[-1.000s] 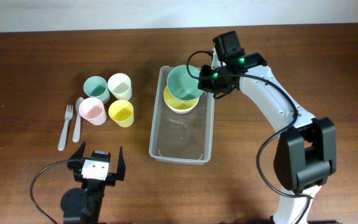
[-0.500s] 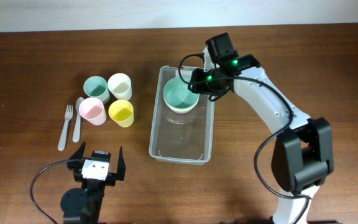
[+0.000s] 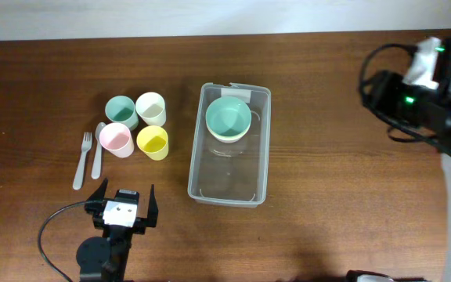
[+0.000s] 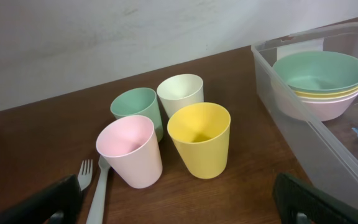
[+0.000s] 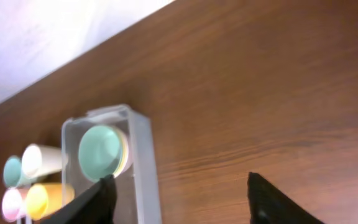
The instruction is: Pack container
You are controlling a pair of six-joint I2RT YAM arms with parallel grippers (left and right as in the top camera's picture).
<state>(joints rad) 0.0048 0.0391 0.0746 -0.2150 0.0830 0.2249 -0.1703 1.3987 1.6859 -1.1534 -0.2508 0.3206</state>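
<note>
Left gripper [image 3: 125, 191]: nearest the robot's edge of the table [image 3: 327, 196], low over the wood, fingers spread wide with nothing between them.
Fork [image 3: 80, 160] and spoon [image 3: 98, 150]: side by side just ahead and to the left of that gripper, the fork on the outside, handles pointing back toward the near edge.
Pink cup [image 3: 116, 139] and yellow cup [image 3: 153, 142]: upright, just beyond the cutlery, the pink one close beside the spoon's bowl.
Teal cup [image 3: 120, 110] and cream cup [image 3: 150, 107]: upright behind those two, the four making a tight square.
Container [image 3: 229, 174]: right of the cups at mid-table, long side running near to far; its near half is bare.
Bowls [image 4: 319, 71]: nested in the container's far half, green on top, yellow under it, pink lowest.
Label [image 3: 238, 92]: white, on the container's far short end.
Right gripper [image 5: 182, 199]: raised high off to the right, well apart from the container, fingers parted and holding nothing.
</note>
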